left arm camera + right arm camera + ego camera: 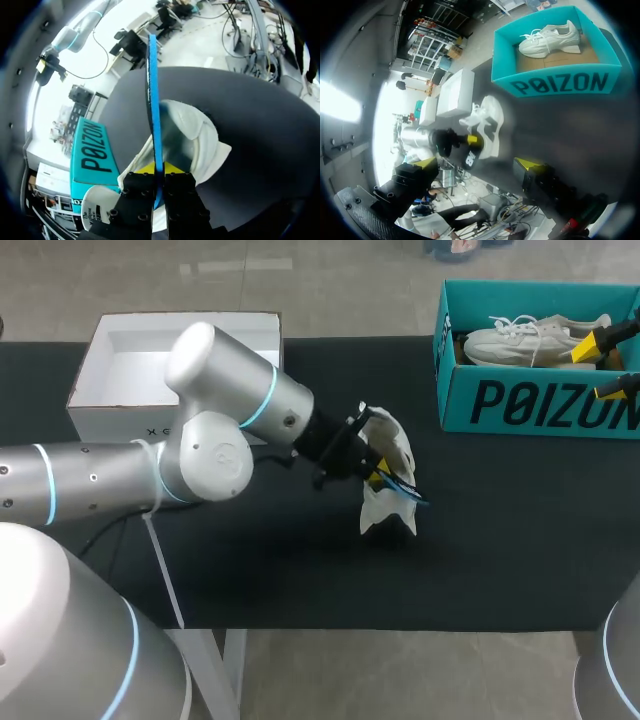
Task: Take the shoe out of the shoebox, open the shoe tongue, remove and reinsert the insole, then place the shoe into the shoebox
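A white shoe (388,465) lies on its side in the middle of the black table. My left gripper (378,472) reaches into its opening and is shut on the blue insole (407,492). In the left wrist view the insole (154,110) rises edge-on from between the fingers of my left gripper (160,172), with the shoe (205,135) around it. The teal shoebox (540,405) sits at the far right and holds a second white shoe (530,340). Over the box's right end my right gripper (606,366) stands open and empty. From the right wrist view, the shoe (489,117) lies ahead of my right gripper (477,165).
A white open box (100,390) sits at the back left, behind my left arm. The teal shoebox (560,82) and the white box (455,92) flank the shoe. The black table cloth (500,540) ends at the near edge.
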Robot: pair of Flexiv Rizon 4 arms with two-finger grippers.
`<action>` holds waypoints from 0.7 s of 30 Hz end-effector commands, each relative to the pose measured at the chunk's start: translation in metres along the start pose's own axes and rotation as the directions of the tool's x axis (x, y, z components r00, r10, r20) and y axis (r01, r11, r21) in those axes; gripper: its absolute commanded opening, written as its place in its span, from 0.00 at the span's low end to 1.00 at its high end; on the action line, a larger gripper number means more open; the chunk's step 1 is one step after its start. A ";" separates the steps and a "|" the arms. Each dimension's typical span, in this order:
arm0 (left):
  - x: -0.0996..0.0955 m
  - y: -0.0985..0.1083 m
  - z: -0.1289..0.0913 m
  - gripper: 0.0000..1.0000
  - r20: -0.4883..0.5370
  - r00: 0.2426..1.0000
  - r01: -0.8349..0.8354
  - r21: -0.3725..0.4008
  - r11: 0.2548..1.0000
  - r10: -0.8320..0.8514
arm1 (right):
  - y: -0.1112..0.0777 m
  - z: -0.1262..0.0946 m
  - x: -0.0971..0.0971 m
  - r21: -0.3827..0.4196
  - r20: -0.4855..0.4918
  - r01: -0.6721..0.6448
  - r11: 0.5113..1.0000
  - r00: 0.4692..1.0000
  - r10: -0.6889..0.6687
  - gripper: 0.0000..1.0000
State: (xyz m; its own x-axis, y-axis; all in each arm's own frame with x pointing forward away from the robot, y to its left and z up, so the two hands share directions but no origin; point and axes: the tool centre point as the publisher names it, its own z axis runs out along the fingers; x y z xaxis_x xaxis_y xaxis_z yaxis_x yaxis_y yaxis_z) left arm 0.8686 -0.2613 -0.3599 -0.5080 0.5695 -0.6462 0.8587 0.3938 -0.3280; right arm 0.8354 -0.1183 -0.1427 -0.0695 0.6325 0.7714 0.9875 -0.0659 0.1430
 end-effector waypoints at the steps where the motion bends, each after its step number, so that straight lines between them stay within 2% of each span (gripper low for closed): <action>1: 0.000 0.002 0.009 0.00 0.019 1.000 0.019 -0.016 1.000 -0.019 | -0.001 0.000 0.000 0.000 0.004 -0.001 1.000 1.000 0.001 1.00; 11: -0.005 -0.014 -0.008 0.00 0.083 0.994 0.070 0.064 0.995 -0.075 | -0.001 0.000 0.000 0.000 0.004 -0.001 1.000 1.000 0.001 1.00; 13: -0.005 -0.014 -0.010 0.00 0.096 0.991 0.090 0.083 0.993 -0.097 | -0.001 0.000 0.000 0.000 0.004 -0.001 1.000 1.000 0.001 1.00; 21: -0.005 -0.005 -0.003 0.00 0.144 0.982 0.113 0.069 0.991 -0.122 | -0.001 0.000 0.000 0.000 0.004 -0.001 1.000 1.000 0.001 1.00</action>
State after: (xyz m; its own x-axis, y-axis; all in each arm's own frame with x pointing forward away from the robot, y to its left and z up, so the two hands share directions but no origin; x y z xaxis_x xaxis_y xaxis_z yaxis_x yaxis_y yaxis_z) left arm 0.8671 -0.2599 -0.3445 -0.5963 0.4216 -0.6831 0.7981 0.4034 -0.4476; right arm 0.8354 -0.1183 -0.1426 -0.0694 0.6326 0.7714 0.9875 -0.0660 0.1429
